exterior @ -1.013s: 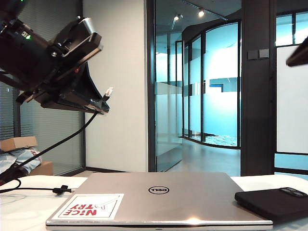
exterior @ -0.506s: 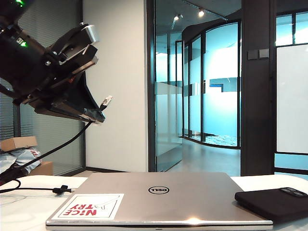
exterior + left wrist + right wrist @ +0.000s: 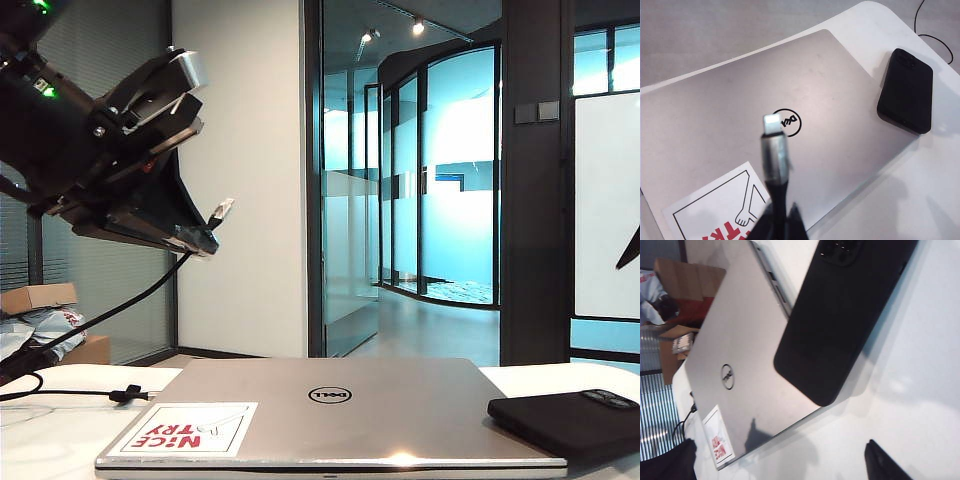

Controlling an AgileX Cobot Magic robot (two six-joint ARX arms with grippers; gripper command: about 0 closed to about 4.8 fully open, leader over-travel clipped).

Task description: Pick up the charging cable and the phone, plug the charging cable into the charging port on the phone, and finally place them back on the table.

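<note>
Left pincer [image 3: 200, 238], raised at far left, is clenching the thin black charging cable [image 3: 774, 150]; right pincer [image 3: 785, 460], spread wide, is hovering over the matte-black slab phone [image 3: 570, 420] lying on the white bench [image 3: 50, 430] right of the silver laptop [image 3: 330, 400].

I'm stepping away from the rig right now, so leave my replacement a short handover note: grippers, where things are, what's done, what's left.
Left gripper: shut on the charging cable, held high above the laptop, plug tip free.
Right gripper: open, empty, above the phone.
Phone lies on the table beside the laptop, its edge overlapping the lid.
Done: cable picked up.
Left: grasp the phone, plug in, set both down.
</note>
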